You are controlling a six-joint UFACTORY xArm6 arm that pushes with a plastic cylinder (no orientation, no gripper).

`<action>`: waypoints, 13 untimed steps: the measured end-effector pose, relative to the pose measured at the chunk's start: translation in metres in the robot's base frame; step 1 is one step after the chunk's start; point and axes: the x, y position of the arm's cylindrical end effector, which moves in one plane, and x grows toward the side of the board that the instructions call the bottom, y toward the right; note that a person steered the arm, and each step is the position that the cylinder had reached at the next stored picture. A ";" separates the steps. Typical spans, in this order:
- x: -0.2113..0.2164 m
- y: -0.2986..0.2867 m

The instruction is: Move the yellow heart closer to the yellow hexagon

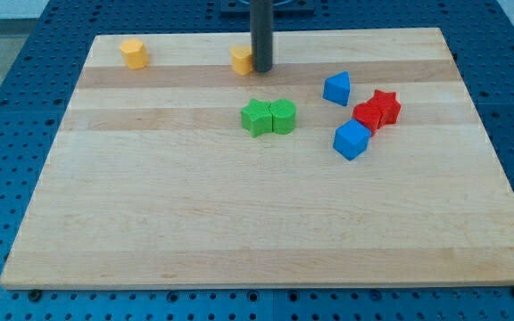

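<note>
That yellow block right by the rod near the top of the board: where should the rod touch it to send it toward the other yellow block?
There is no gripping here, only pushing. My tip sits against the yellow heart's right side. The yellow hexagon lies toward the view's left, so that right face, pushed leftward, looks like the right contact.

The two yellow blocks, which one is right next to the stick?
The yellow block near the top middle of the board: my tip sits right against its right side. The other yellow block stands alone, far to the view's left.
</note>
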 end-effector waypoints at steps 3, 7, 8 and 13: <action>-0.025 -0.034; -0.047 -0.090; -0.048 -0.107; -0.051 -0.154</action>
